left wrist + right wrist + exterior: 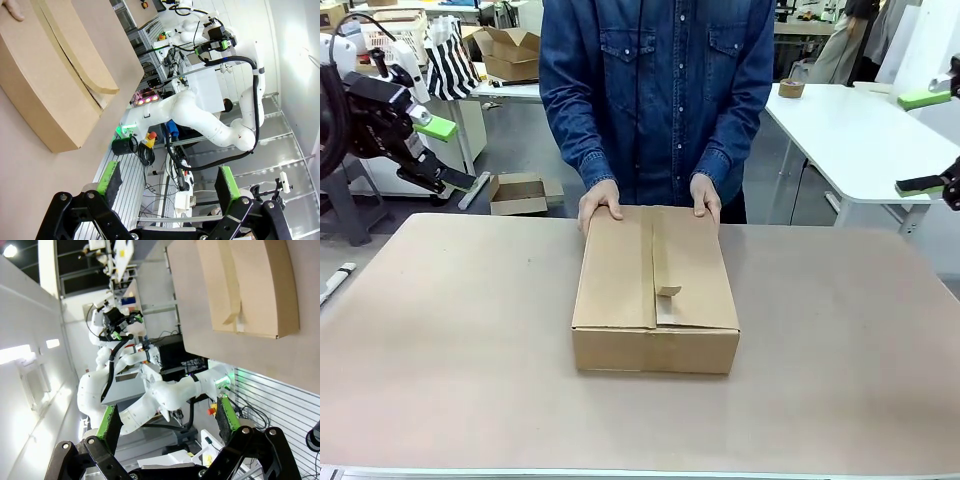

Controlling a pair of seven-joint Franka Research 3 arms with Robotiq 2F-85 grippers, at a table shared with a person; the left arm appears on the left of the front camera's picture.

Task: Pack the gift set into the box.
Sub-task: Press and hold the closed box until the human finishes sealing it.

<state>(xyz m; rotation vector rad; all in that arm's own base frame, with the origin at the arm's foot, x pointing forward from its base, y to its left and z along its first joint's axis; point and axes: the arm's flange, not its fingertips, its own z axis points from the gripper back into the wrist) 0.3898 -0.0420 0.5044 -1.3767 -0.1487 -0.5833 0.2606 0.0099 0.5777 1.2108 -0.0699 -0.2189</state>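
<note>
Person's hands [599, 204] on closed box [620, 270], far end, ctr tbl [470, 350].

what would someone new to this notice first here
Probably the plain brown cardboard box, closed in the middle of the table, with a strip of tape along its top seam whose near end curls up loose. Next, the person's two hands on its far corners. Then the robot's open pincers, the left one in the air at the picture's upper left, the right one at the right edge.
</note>
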